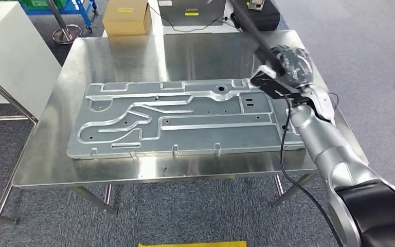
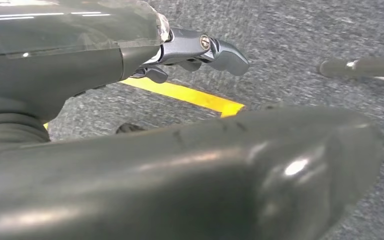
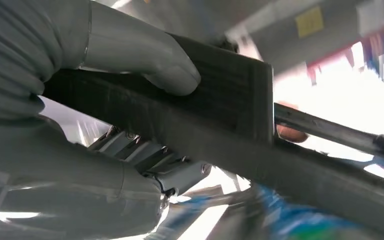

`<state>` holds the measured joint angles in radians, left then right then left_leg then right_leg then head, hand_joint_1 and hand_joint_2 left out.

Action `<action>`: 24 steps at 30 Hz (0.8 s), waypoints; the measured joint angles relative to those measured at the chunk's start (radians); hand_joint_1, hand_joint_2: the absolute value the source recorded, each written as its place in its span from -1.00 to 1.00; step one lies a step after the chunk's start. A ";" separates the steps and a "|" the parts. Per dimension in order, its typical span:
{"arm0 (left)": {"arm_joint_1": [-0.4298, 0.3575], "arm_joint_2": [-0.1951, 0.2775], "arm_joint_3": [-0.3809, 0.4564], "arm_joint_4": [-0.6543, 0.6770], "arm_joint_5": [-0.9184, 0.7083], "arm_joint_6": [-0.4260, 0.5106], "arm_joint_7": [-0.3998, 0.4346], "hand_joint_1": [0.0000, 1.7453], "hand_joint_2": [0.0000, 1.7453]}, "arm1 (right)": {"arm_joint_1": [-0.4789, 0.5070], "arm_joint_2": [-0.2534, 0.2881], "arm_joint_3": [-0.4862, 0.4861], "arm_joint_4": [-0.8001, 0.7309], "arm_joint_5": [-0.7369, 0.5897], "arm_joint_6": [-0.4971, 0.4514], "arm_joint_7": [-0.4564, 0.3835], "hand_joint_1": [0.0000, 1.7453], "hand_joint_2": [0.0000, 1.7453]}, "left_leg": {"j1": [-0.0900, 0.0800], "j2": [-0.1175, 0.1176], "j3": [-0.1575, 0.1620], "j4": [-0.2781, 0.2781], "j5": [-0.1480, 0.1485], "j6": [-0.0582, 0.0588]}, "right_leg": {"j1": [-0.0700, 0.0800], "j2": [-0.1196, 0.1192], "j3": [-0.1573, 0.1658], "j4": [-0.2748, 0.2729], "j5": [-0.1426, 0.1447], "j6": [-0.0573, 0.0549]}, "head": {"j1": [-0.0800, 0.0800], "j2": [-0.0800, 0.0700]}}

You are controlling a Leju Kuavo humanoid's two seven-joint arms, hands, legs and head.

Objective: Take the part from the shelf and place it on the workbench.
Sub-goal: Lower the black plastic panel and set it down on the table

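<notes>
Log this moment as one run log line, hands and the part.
right hand: grips black bar-shaped part above workbench | left hand: hangs over floor, holds nothing | stamped metal panel: flat on workbench

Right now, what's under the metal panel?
The steel workbench lies under the panel, its top showing all round. The right hand grips a black bar above the panel's right end.

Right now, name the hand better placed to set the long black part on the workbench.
Right. The right hand already grips the black part above the workbench; the left hand hangs over carpet.
</notes>
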<state>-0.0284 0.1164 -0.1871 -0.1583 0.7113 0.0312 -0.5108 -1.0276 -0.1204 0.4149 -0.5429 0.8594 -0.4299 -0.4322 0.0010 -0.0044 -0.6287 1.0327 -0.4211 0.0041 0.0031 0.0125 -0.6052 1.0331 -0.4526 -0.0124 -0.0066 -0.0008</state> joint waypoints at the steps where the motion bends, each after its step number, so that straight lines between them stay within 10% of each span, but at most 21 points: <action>1: -0.003 0.000 0.000 0.000 0.000 -0.005 -0.004 -1.00 -1.00 | -0.014 0.013 0.050 0.019 0.078 0.019 0.025 0.84 1.00 | 0.002 0.001 0.001 -0.004 0.000 0.003 | 0.000 0.001 0.000 -0.002 0.000 0.004 | 0.000 0.000; 4: -0.012 0.001 -0.001 0.000 -0.002 -0.021 -0.012 -1.00 -1.00 | -0.053 0.059 0.187 0.064 0.232 0.104 0.077 0.84 1.00 | 0.011 0.006 0.012 -0.021 0.007 0.016 | 0.000 -0.003 -0.024 0.054 -0.039 0.017 | 0.002 0.000; 7: -0.016 0.001 -0.002 0.000 -0.006 -0.039 -0.017 -1.00 -1.00 | -0.080 0.100 0.293 0.100 0.286 0.161 0.089 0.84 1.00 | 0.013 0.004 0.016 -0.023 0.006 0.020 | -0.010 -0.006 -0.122 0.253 -0.123 0.027 | 0.003 0.000; 9: -0.015 0.001 -0.004 0.000 -0.009 -0.049 -0.019 -1.00 -1.00 | -0.081 0.115 0.343 0.119 0.297 0.168 0.087 0.84 1.00 | 0.016 -0.002 0.020 -0.021 0.002 0.018 | -0.017 -0.007 -0.151 0.294 -0.111 0.032 | 0.003 0.000; 13: -0.013 0.001 -0.008 0.000 -0.011 -0.054 -0.021 -1.00 -1.00 | -0.090 0.128 0.398 0.144 0.300 0.160 0.064 0.84 1.00 | 0.018 -0.008 0.023 -0.009 -0.013 -0.001 | -0.020 -0.012 -0.053 0.056 0.019 0.031 | 0.003 0.000; 18: -0.012 0.000 -0.013 0.000 -0.014 -0.054 -0.028 -1.00 -1.00 | -0.079 0.135 0.444 0.165 0.305 0.148 0.036 0.84 1.00 | 0.018 -0.005 0.021 -0.007 -0.023 -0.027 | -0.017 -0.009 -0.033 0.002 0.026 0.008 | 0.002 0.000; 24: -0.011 0.000 -0.022 0.000 -0.028 -0.055 -0.040 -1.00 -1.00 | -0.042 0.140 0.472 0.184 0.298 0.125 0.007 0.84 1.00 | 0.021 -0.001 -0.106 0.261 -0.133 -0.035 | -0.009 -0.007 -0.019 -0.004 0.020 -0.015 | -0.002 0.000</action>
<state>-0.0397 0.1166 -0.2088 -0.1587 0.6830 -0.0237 -0.5512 -1.0694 0.0198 0.8868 -0.3591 1.1575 -0.3052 -0.4253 0.0218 -0.0055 -0.7348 1.2941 -0.5541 -0.0309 -0.0060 0.0056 -0.6240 1.0287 -0.4328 -0.0275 -0.0082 -0.0008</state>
